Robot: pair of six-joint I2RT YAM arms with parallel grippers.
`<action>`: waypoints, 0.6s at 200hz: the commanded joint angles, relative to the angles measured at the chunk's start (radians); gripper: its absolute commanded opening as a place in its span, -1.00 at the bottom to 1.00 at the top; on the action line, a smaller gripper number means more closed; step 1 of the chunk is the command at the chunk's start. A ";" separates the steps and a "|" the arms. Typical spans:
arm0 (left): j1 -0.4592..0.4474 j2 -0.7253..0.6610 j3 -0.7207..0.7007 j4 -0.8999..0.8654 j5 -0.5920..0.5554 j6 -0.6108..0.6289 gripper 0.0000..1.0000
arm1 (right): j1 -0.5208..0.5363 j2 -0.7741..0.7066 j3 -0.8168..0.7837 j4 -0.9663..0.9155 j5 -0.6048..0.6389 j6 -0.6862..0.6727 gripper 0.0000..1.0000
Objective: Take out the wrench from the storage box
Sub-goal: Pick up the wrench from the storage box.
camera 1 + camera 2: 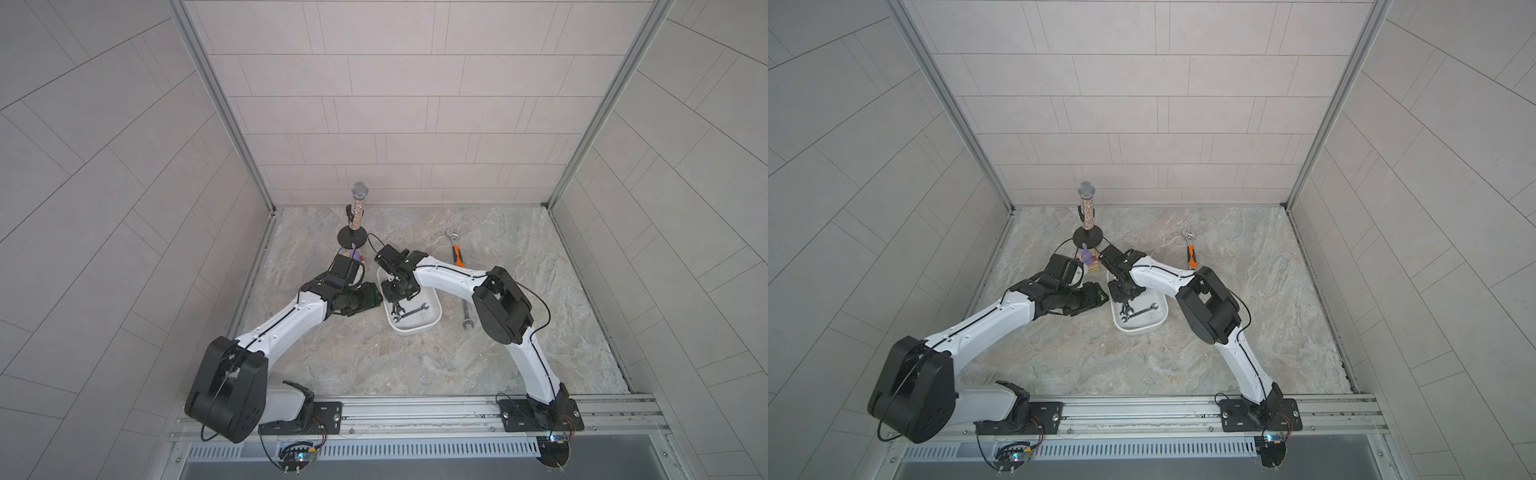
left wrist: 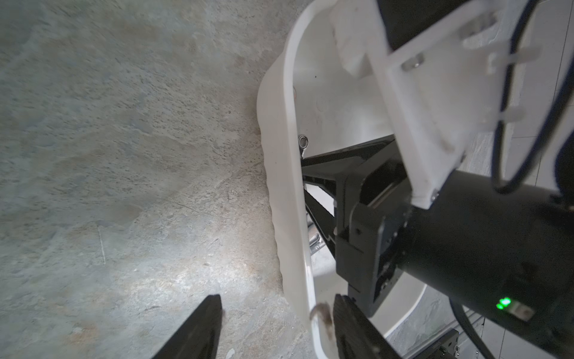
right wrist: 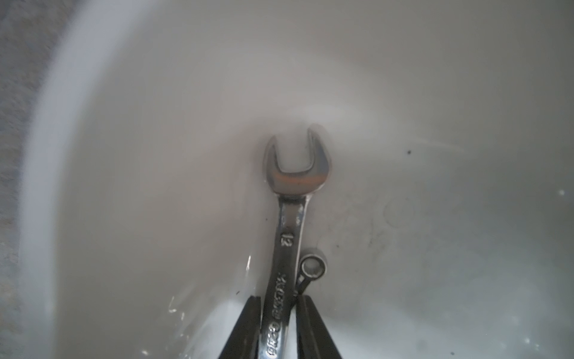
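Note:
The white storage box (image 1: 415,330) (image 1: 1138,329) lies mid-table with three silver wrenches inside. My right gripper (image 1: 397,303) (image 1: 1124,302) reaches down into it. In the right wrist view its fingers (image 3: 248,326) press both sides of the shaft of a wrench (image 3: 289,233) marked 12, which lies on the box floor (image 3: 435,248). A smaller wrench's ring end (image 3: 313,267) lies beside it. My left gripper (image 1: 370,294) (image 2: 278,300) is open astride the box's side wall (image 2: 292,186), one finger (image 2: 202,329) outside and apart from the wall, the other inside.
An orange-handled adjustable wrench (image 1: 457,254) (image 1: 1191,254) and a plain silver wrench (image 1: 466,318) lie on the table right of the box. A microphone on a round stand (image 1: 358,212) (image 1: 1087,208) and a small purple toy (image 1: 1086,254) stand behind the grippers.

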 commanded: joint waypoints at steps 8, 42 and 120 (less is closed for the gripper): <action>0.004 -0.005 -0.003 0.007 -0.002 0.001 0.27 | -0.009 0.019 -0.024 -0.006 -0.009 0.010 -0.62; 0.004 -0.007 -0.005 0.009 -0.001 0.001 0.27 | -0.016 0.004 -0.038 0.000 -0.016 0.016 -0.75; 0.004 -0.007 -0.008 0.016 0.001 -0.005 0.27 | -0.034 -0.070 -0.071 0.007 -0.013 0.030 -0.83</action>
